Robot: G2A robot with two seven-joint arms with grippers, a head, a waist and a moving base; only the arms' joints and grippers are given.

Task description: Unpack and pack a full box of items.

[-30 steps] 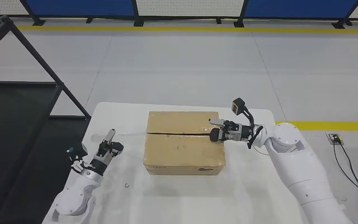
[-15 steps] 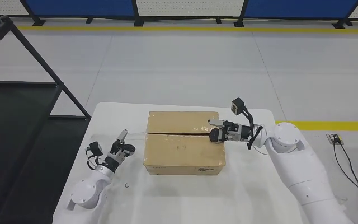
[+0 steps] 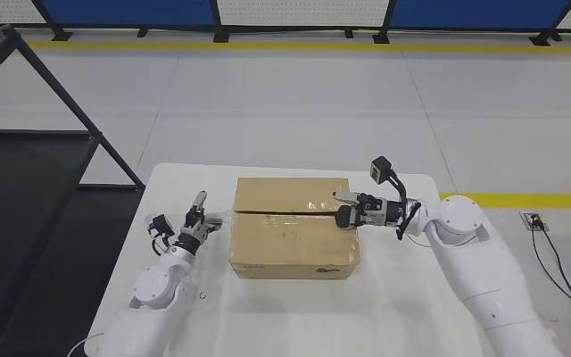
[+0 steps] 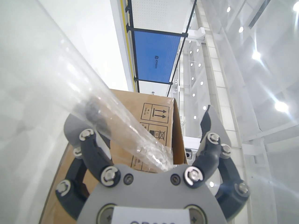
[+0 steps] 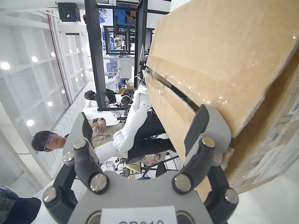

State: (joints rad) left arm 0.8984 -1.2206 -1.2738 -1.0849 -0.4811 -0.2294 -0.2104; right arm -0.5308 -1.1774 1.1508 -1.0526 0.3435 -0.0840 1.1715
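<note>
A closed cardboard box (image 3: 294, 230) stands in the middle of the white table (image 3: 401, 294); its top flaps meet at a seam (image 3: 285, 212). My left gripper (image 3: 198, 216) sits just off the box's left end, open. In the left wrist view a strip of clear tape (image 4: 116, 117) runs across the left gripper (image 4: 140, 117), close to one finger (image 4: 77, 127), with the box (image 4: 151, 115) behind it. My right gripper (image 3: 348, 211) is at the seam's right end, open. One finger (image 5: 203, 127) rests on the box top (image 5: 222, 47) and the other is in the air above it.
A small dark ring (image 3: 203, 294) lies on the table to the right of the left arm. A black metal frame (image 3: 89, 143) stands off the table's left side. Bare table lies in front of the box and to its right.
The left arm has swung in toward the box's left end, its gripper now close to the seam. The right arm and the box have stayed put.
</note>
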